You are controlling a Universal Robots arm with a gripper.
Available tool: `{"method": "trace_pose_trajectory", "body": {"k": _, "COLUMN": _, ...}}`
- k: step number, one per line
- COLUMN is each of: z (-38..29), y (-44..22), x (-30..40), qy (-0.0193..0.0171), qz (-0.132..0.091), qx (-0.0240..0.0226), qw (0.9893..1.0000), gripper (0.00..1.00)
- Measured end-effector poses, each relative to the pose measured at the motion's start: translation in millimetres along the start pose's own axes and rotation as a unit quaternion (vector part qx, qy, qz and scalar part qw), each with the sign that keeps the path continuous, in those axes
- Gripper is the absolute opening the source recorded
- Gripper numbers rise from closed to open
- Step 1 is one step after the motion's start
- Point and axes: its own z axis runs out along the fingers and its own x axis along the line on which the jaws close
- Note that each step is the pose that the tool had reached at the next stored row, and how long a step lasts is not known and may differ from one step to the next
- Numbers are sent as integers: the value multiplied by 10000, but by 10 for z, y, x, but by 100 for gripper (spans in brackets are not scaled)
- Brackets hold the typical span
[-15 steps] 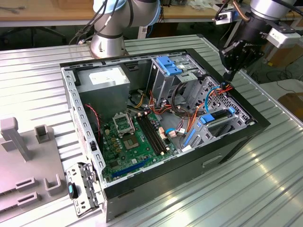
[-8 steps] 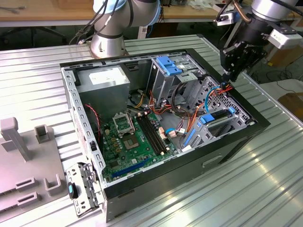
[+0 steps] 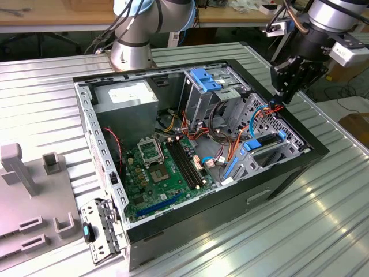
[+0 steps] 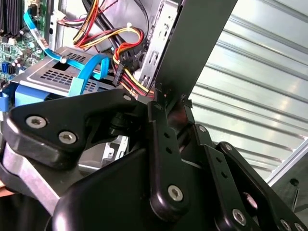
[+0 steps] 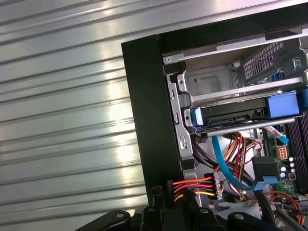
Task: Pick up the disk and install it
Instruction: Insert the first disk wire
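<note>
The gripper (image 3: 282, 98) hovered over the case rim (image 5: 144, 96), jaws partly open, empty; with the disk (image 5: 231, 113) seated in its bay, avoiding the wires (image 5: 197, 185) probably mattered most

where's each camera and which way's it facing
Exterior view: off the arm, looking down into the open computer case; gripper at the exterior view's right.
Second wrist view: on the wrist, looks past the gripper into the case.
First wrist view: on the wrist, faces the case corner and table.
Both wrist views share the red-and-yellow wires.
</note>
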Motion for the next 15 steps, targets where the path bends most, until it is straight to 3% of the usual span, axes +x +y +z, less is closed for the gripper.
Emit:
{"method": "trace_pose_trajectory", "body": {"k": 6, "z": 39, "y": 33, "x": 8, "qy": 36, "qz": 17, "qx": 5, "qw": 10000, "gripper": 30}}
{"method": "trace_pose_trajectory", "body": {"k": 8, "z": 40, "y": 35, "x": 9, "qy": 37, "qz": 17, "qx": 5, "qw": 10000, "gripper": 17}}
{"method": "trace_pose_trajectory", "body": {"k": 9, "z": 40, "y": 35, "x": 8, "qy": 36, "qz": 17, "qx": 6, "qw": 10000, "gripper": 17}}
{"method": "trace_pose_trajectory", "body": {"k": 12, "z": -80, "y": 35, "x": 16, "qy": 36, "qz": 17, "qx": 6, "qw": 10000, "gripper": 17}}
{"method": "trace_pose_trajectory", "body": {"k": 15, "z": -88, "y": 35, "x": 17, "qy": 36, "qz": 17, "qx": 5, "qw": 10000, "gripper": 17}}
